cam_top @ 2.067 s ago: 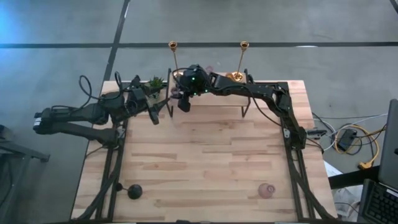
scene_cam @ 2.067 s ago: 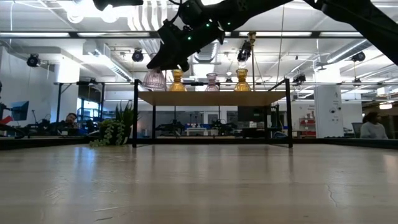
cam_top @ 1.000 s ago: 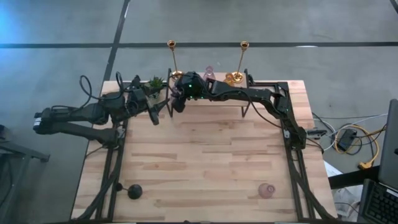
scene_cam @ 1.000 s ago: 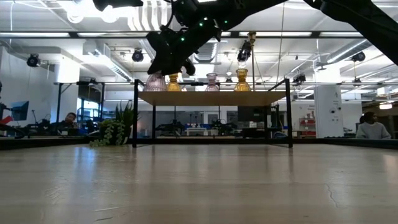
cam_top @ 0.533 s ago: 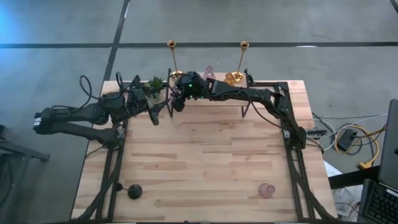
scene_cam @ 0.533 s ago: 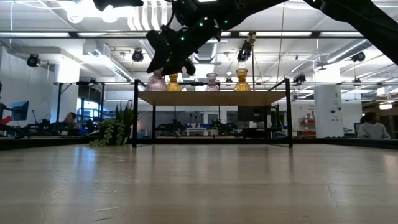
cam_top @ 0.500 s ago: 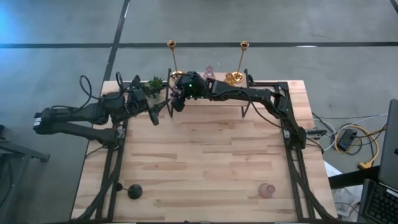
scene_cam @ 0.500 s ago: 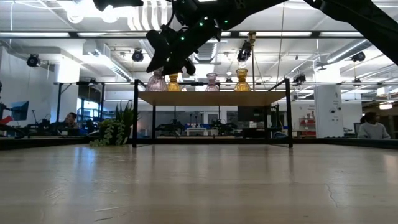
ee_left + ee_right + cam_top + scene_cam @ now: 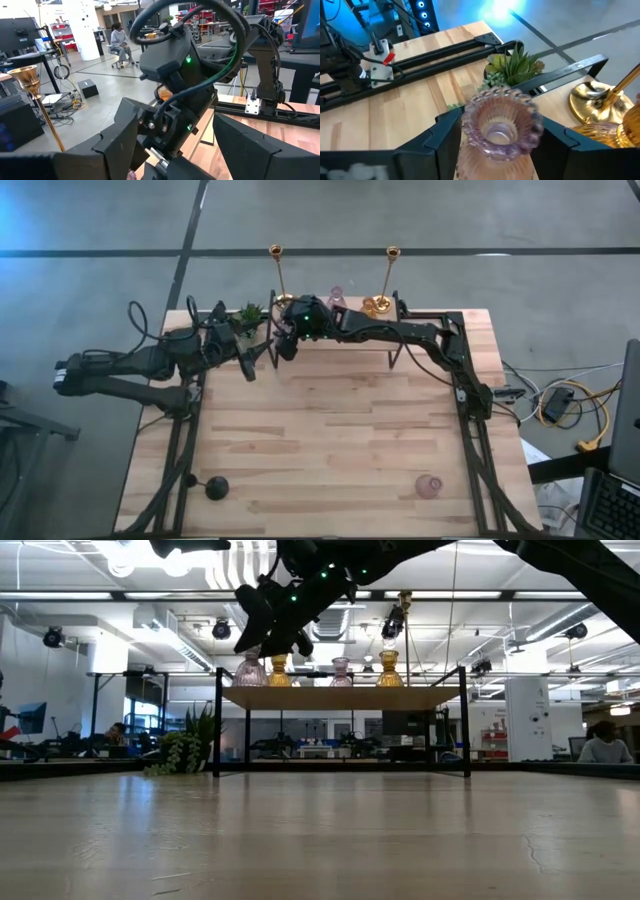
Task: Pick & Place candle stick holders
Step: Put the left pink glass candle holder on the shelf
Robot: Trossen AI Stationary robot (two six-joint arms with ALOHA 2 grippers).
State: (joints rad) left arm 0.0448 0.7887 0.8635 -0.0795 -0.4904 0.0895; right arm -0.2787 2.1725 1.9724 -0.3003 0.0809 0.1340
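- The pink glass holder [image 9: 501, 125] stands on the left end of the raised shelf [image 9: 340, 697] at the far side of the bench [image 9: 330, 440]. It sits between the fingers of the right tool [image 9: 495, 134], which is spread to either side of it; whether the pads touch the glass cannot be told.
- As a judgement, this is the setting-down step: the holder looks seated, so the tool should widen evenly and lift straight up, clear of the beaded rim, before pulling back.
- Just beside the tool, farther along the shelf, an amber glass holder [image 9: 622, 131] and the round base of a brass stick [image 9: 592, 102] crowd that side; any sideways swing there risks knocking them.
- Past the shelf's end, close by, is a small green plant [image 9: 512, 65].
- The left tool [image 9: 170, 145] waits near the right arm's wrist, fingers apart and empty; it narrows the way out on that side.
- Well away at the near edge of the bench, a black stemmed holder [image 9: 216, 487] and another pink holder [image 9: 429, 485] are yet to be collected.
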